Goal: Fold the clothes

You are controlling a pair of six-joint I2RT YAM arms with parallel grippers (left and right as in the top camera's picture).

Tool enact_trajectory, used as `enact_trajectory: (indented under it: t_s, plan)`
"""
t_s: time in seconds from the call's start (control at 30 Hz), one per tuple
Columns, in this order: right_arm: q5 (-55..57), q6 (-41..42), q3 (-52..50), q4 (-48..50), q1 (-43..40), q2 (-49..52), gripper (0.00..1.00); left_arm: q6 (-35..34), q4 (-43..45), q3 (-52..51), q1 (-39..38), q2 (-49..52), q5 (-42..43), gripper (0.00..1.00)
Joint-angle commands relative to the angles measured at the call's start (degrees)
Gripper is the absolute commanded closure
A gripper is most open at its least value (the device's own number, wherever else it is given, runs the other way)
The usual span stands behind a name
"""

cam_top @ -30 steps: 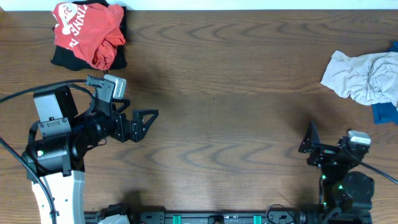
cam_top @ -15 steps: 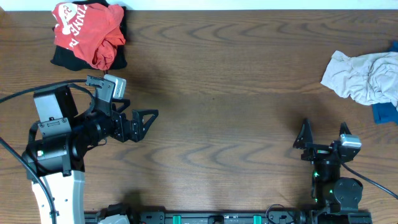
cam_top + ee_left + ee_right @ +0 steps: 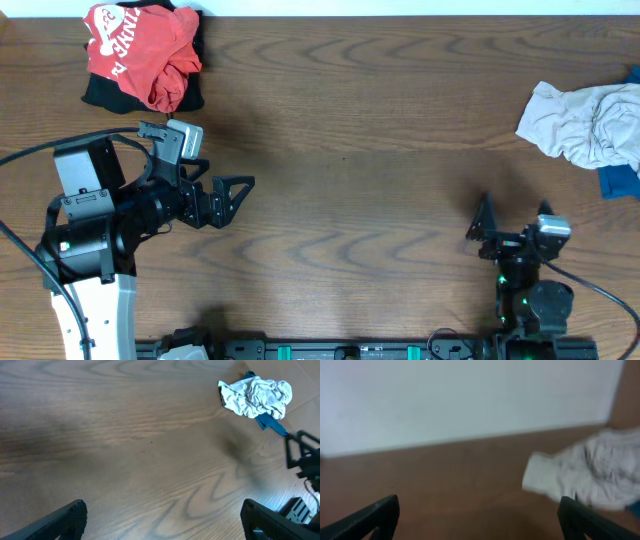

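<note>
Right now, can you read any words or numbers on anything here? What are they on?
White lettering on the red-orange T-shirt: it is there, but too crumpled, tilted and small to read.
Black garment, pale grey garment, blue piece, table: no words, numbers or signs to be seen.

Open worktop (image 3: 350, 120) between left gripper (image 3: 240, 200) and right gripper (image 3: 513, 210): bare wood, wide lane straight across and out to the far edge. Obstacles sit at the corners only: red pile (image 3: 140, 55) beyond left gripper, off to its left; grey pile (image 3: 585, 125) with blue piece (image 3: 615, 182) beyond right gripper, off to its right, neither touching a gripper.
</note>
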Motion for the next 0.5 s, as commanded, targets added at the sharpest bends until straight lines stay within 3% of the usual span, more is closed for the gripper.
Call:
enact_trajectory:
  t_s: [0.0,0.13,0.47]
  plan:
    - [0.37,-2.40,-0.11,-0.63,-0.39,-0.39,0.01,0.72,0.02,0.04,0.13,0.07,0.74,0.02]
    - [0.37,-6.78,-0.11,-0.70,-0.42,-0.37,0.01,0.72,0.02,0.04,0.13,0.07,0.74,0.02]
    - [0.35,-6.93,-0.11,-0.68,-0.42,-0.37,0.01,0.72,0.02,0.04,0.13,0.07,0.74,0.02]
